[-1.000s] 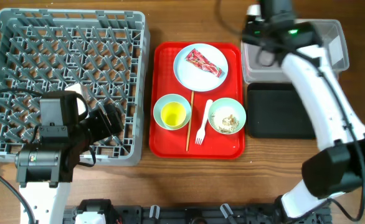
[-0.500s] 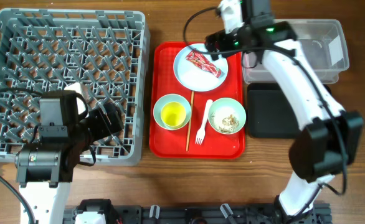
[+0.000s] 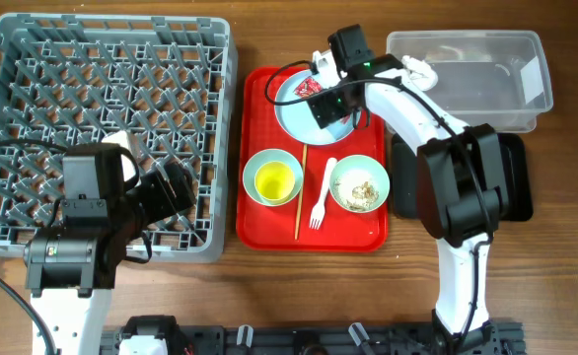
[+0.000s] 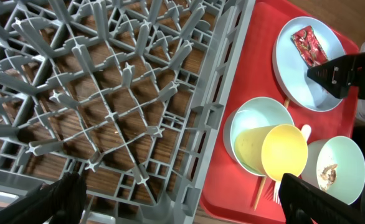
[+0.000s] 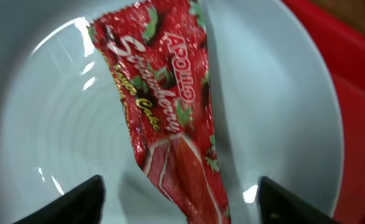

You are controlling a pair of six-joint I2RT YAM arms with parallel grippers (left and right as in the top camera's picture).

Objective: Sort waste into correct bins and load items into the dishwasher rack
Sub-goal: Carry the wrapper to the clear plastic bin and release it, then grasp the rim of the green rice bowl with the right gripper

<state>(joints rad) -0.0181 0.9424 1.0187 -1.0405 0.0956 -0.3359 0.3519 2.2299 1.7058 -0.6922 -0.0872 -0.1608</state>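
A red foil wrapper (image 5: 164,112) lies on the pale plate (image 5: 276,106), and my right gripper (image 5: 182,208) hangs low over it, open. One finger (image 5: 70,205) stands on each side of the wrapper, apart from it. From overhead, the right gripper (image 3: 330,99) covers part of the plate (image 3: 299,118) and the wrapper (image 3: 309,87). My left gripper (image 3: 171,187) is open and holds nothing, over the front right part of the grey rack (image 3: 102,59). A yellow cup (image 3: 273,180) sits in one bowl (image 3: 254,168); crumbs lie in the other bowl (image 3: 359,184). Between the two bowls lie the fork (image 3: 320,202) and the stick (image 3: 300,197).
Plate, bowls, fork and stick all rest on a red tray (image 3: 259,227) just right of the rack. The clear tub (image 3: 467,64) stands at the back right. In front of it the black tray (image 3: 514,177) is partly hidden by my right arm.
My right arm has swung left from the clear tub to just above the plate, and its jaws have opened. The left arm has not moved.
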